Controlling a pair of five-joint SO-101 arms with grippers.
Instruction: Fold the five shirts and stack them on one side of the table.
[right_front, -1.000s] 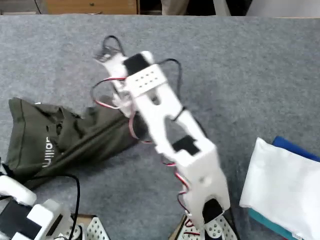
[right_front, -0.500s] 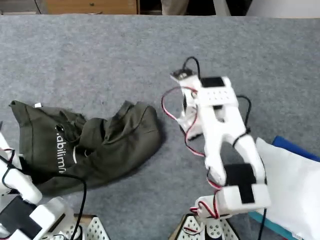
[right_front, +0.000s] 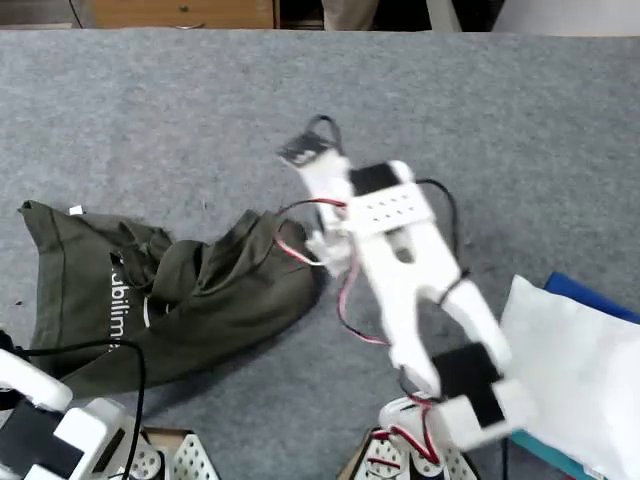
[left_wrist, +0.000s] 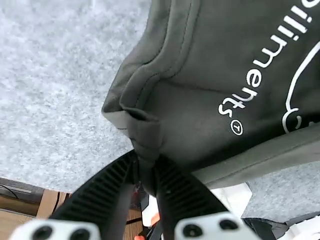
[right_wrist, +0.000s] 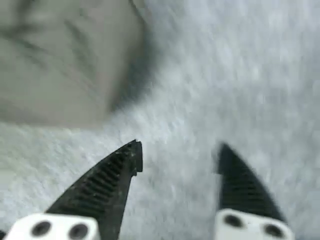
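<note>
Olive cloth is bunched between the jaws of the left pincer: it is clamped shut on a narrow fold at the hem corner of the shirt. The rest of the garment spreads away from the tips over the grey tabletop. The right pincer hangs with its jaws spread wide and nothing between them. Bare felt lies under the tips, and the shirt's edge is just beyond 1 fingertip.

Risks, as I judge them:
- The left grip holds only a thin pleat. A firm pull could slide it out, or drag the whole garment along as a lump instead of flattening it.
- If the right pincer closes where it hangs, it would catch felt and no cloth. Reaching further into the rumpled side, it could pick up 2 layers at once and lock in a crease.
- The right arm has its lower links close to the stack, so a wide swing might nudge the finished pile.

The left wrist view gives the bite itself and the printed front. The high view gives the shirt's crumpled overall lie and the stack, white on top with blue and teal edges beneath. The right wrist view gives the gap between the tips and the cloth.
</note>
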